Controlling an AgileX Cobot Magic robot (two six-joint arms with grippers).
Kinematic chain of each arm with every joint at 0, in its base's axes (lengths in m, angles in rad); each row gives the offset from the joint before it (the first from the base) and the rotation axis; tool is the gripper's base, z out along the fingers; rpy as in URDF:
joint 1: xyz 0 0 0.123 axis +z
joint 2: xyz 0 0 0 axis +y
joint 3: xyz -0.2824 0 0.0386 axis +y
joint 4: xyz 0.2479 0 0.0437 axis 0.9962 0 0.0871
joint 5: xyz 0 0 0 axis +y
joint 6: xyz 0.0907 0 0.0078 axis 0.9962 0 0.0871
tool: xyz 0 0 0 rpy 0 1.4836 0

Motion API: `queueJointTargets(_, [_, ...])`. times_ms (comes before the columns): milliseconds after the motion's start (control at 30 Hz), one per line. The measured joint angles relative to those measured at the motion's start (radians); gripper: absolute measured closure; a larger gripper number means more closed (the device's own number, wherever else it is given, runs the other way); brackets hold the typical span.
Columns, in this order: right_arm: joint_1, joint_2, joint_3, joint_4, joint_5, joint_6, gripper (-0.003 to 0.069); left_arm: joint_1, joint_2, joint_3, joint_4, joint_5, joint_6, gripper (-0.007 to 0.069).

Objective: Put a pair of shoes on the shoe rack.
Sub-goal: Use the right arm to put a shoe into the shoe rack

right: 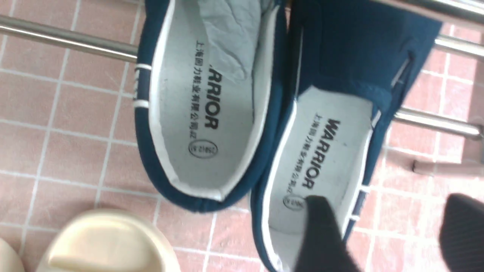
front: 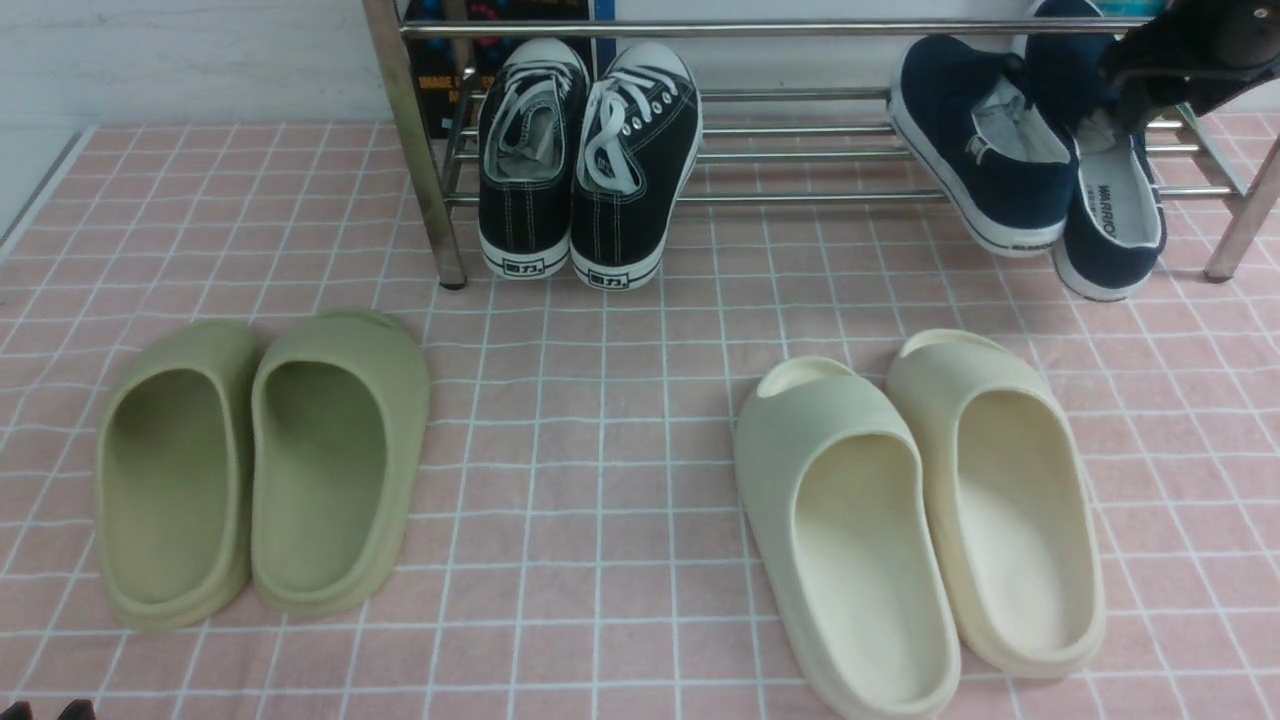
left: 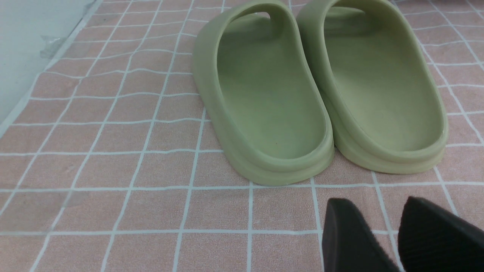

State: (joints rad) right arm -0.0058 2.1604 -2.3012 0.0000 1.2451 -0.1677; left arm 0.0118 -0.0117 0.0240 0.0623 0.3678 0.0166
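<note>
The pair of shoes, navy slip-ons with white soles, rests tilted on the silver shoe rack [front: 800, 197] at its right end: one shoe [front: 985, 150] leans left and the other [front: 1110, 215] sits beside it, heel hanging off the front bar. My right gripper [front: 1180, 60] hovers over them. In the right wrist view it [right: 389, 215] stands open, one of its fingers [right: 321, 234] over the insole of a shoe [right: 325, 158], the other outside the shoe's wall. My left gripper [left: 378, 211] sits low near the front left, its jaws a little apart and empty.
Black lace-up sneakers [front: 585, 160] stand on the rack's left part beside a slanted leg [front: 420, 160]. Green slides [front: 260, 460] lie front left, just ahead of my left gripper. Cream slides [front: 920, 520] lie front right, below the navy shoes. Pink checked cloth covers the floor.
</note>
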Motion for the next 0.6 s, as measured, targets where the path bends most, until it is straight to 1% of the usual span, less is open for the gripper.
queueJointTargets(67, [-0.001,-0.025,0.053,-0.008,0.000,0.006,0.0365,0.000,0.000,0.000,0.000,0.000,0.000,0.0384])
queueJointTargets(133, [-0.001,-0.062,0.143,-0.010,0.000,0.013,0.0476,0.000,0.000,0.000,0.000,0.000,0.000,0.0384])
queueJointTargets(167, [-0.001,-0.066,0.162,-0.010,0.000,0.013,0.0487,0.000,0.000,0.000,0.001,0.000,0.000,0.0384])
queueJointTargets(200, [-0.001,-0.095,0.235,-0.010,-0.002,0.016,0.0559,0.000,0.000,0.000,0.001,0.000,0.000,0.0384])
queueJointTargets(233, [-0.001,-0.121,0.290,-0.010,-0.002,0.018,0.0617,0.000,0.000,0.000,0.001,0.000,0.000,0.0384])
queueJointTargets(267, [-0.001,-0.125,0.312,-0.010,-0.002,0.019,0.0634,0.000,0.000,0.000,0.001,0.000,0.000,0.0384])
queueJointTargets(300, [-0.001,-0.155,0.379,-0.010,-0.003,0.019,0.0666,0.000,0.000,0.000,0.001,0.000,0.000,0.0384])
queueJointTargets(367, [-0.001,-0.193,0.499,-0.010,-0.008,0.019,0.0676,0.000,0.000,0.000,0.001,0.000,0.000,0.0384])
queueJointTargets(400, [-0.001,-0.195,0.509,-0.010,-0.010,0.019,0.0676,0.000,0.000,0.000,0.001,0.000,0.000,0.0384])
queueJointTargets(433, [-0.001,-0.206,0.593,-0.010,-0.045,0.021,0.0676,0.000,0.000,0.000,0.001,0.000,0.000,0.0384])
queueJointTargets(467, [-0.001,-0.206,0.601,-0.010,-0.058,0.021,0.0676,0.000,0.000,0.000,0.001,0.000,0.000,0.0384])
queueJointTargets(500, [-0.001,-0.201,0.660,-0.010,-0.114,0.028,0.0676,0.000,0.000,0.000,0.001,0.000,0.000,0.0384])
queueJointTargets(600, [-0.001,-0.165,0.717,-0.009,-0.243,0.069,0.0676,0.000,0.000,0.000,0.001,0.000,0.000,0.0384])
